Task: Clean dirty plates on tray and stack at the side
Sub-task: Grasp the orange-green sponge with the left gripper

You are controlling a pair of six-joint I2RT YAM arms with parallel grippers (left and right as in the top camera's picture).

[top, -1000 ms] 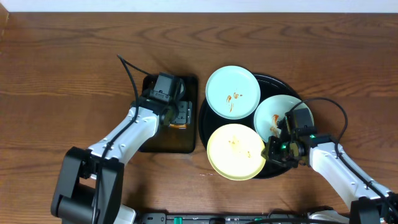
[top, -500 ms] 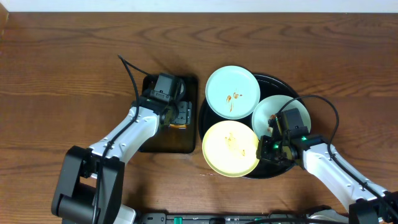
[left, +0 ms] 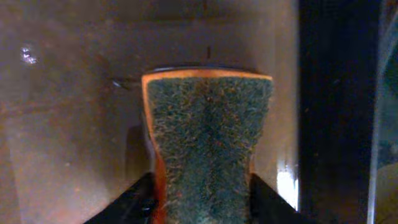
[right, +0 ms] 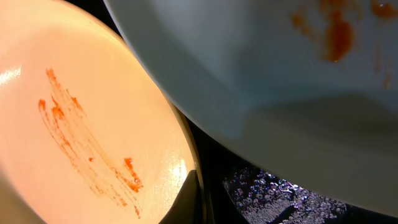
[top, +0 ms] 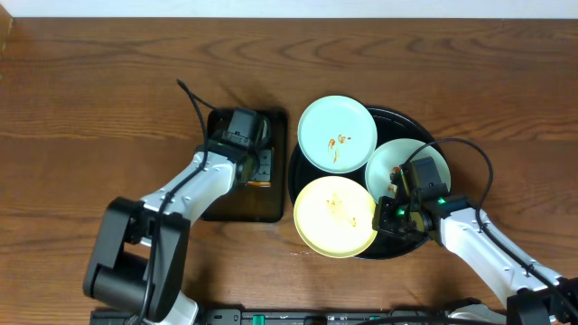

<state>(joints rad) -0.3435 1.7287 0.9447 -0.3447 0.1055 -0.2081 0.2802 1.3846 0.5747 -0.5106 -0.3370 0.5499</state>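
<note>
The pale yellow plate (top: 330,215) with orange smears lies at the front of the round black tray (top: 411,119). Two mint-blue plates, one at the back (top: 338,133) and one at the right (top: 397,162), also carry sauce marks. My right gripper (top: 386,217) is shut on the yellow plate's right rim. In the right wrist view one finger (right: 202,199) lies on the yellow plate (right: 74,124), under the right mint plate (right: 280,74). My left gripper (top: 251,167) is closing on the green-and-orange sponge (left: 208,137), its fingers (left: 202,211) at both sides.
The small rectangular black tray (top: 235,208) lies left of the round tray, under the sponge; its wet floor (left: 62,124) fills the left wrist view. The round tray's floor (right: 267,193) is wet with droplets. Brown wooden table (top: 90,90) all around.
My right gripper and the yellow plate shifted a little left and toward the back, then stayed still. The left arm barely moved, still over the rectangular tray.
</note>
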